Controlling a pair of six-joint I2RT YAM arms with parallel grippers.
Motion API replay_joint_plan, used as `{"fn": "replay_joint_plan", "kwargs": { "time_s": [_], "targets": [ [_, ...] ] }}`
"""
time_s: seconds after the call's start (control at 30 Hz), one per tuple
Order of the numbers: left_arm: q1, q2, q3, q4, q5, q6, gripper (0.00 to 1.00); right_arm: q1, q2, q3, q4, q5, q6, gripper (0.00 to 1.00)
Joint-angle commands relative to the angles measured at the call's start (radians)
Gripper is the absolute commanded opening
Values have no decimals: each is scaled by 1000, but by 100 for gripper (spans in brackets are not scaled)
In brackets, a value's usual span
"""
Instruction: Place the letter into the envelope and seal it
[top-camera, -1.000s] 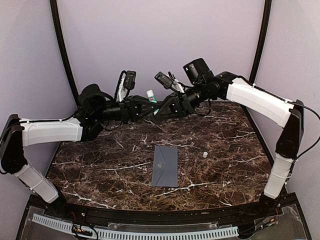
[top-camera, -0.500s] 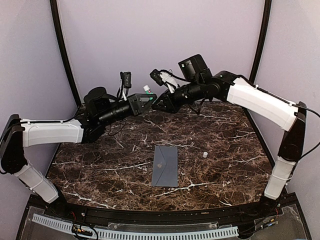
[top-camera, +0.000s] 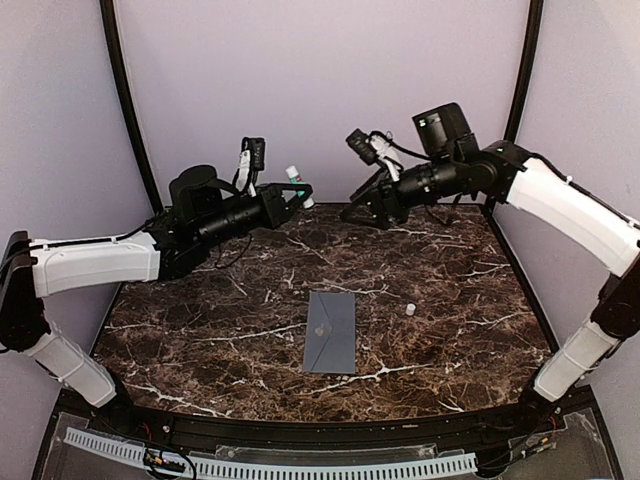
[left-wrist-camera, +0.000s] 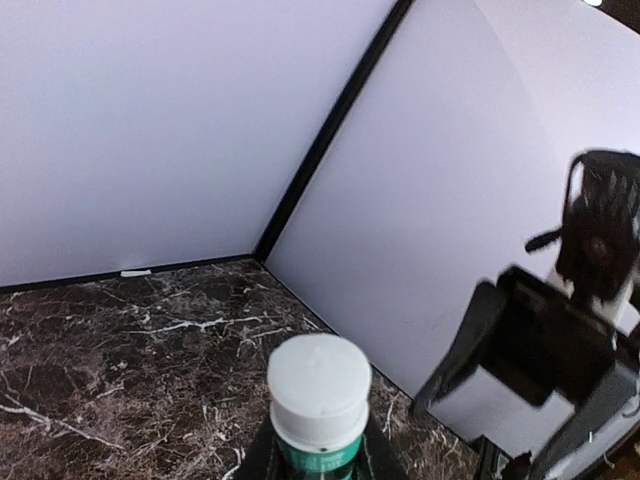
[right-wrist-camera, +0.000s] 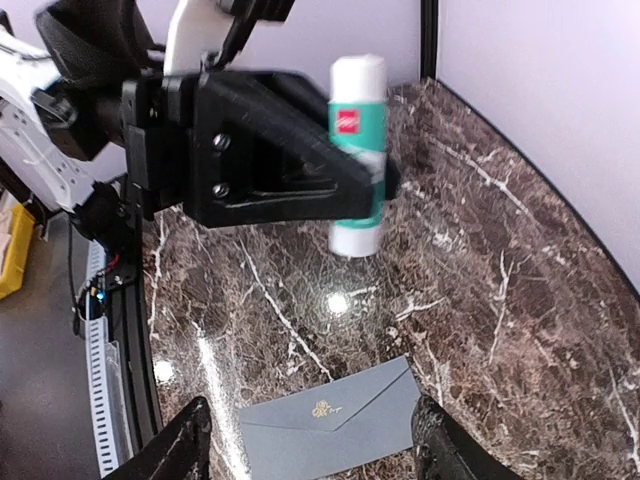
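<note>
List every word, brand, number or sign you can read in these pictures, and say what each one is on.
No text is legible in any view.
"(unreadable)": a red logo patch on the green label of the glue stick, too blurred to read.
"(no letters)": a small gold emblem on the envelope, an ornament only.

Glue stick (top-camera: 297, 185), white cap, green label with red logo, is up off the table (top-camera: 200, 330) near the back wall (top-camera: 320, 80). Small white cylinder (top-camera: 409, 309) stands on the dark marble top, right of centre. Black corner posts (top-camera: 125, 110) frame the pale purple walls.
</note>
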Motion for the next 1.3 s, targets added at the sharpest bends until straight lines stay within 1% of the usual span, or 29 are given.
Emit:
{"fn": "replay_joint_plan", "kwargs": {
  "time_s": [0.0, 0.07, 0.17, 0.23, 0.27, 0.33, 0.43, 0.53, 0.6, 0.77, 0.87, 1.13, 1.27],
  "targets": [
    [5, -98, 57, -92, 298, 206, 0, -156, -125, -47, -4, -417, -163, 65],
    [4, -117, 55, -59, 467, 209, 0, -204, -123, -76, -38, -610, -278, 63],
    [4, -119, 57, 21, 555, 160, 0, -216, -64, -94, -44, -763, -320, 54],
    [4, -107, 72, 78, 589, 116, 0, -204, 7, -52, -89, -851, -323, 49],
    [4, -93, 79, 105, 605, 84, 0, -193, 29, -31, -101, -871, -313, 47],
    [3, -67, 104, 126, 635, 48, 0, -167, 49, -8, -87, -876, -288, 47],
    [3, -24, 135, 156, 676, 4, 0, -130, 58, -2, -22, -871, -224, 49],
    [2, 2, 143, 186, 696, -30, 0, -115, 78, 16, 6, -911, -171, 50],
    [0, 20, 146, 209, 711, -53, 0, -111, 81, 15, 39, -910, -120, 51],
    [-7, 37, 153, 185, 698, -30, 0, -111, 75, 7, 88, -933, -50, 52],
    [-8, 43, 160, 176, 701, -29, 0, -111, 62, -3, 130, -941, -5, 51],
    [-14, 57, 147, 205, 701, -59, 0, -111, 67, -10, 169, -899, 53, 51],
    [-17, 54, 144, 201, 693, -58, 0, -111, 81, -9, 182, -909, 71, 49]
  ]
}}
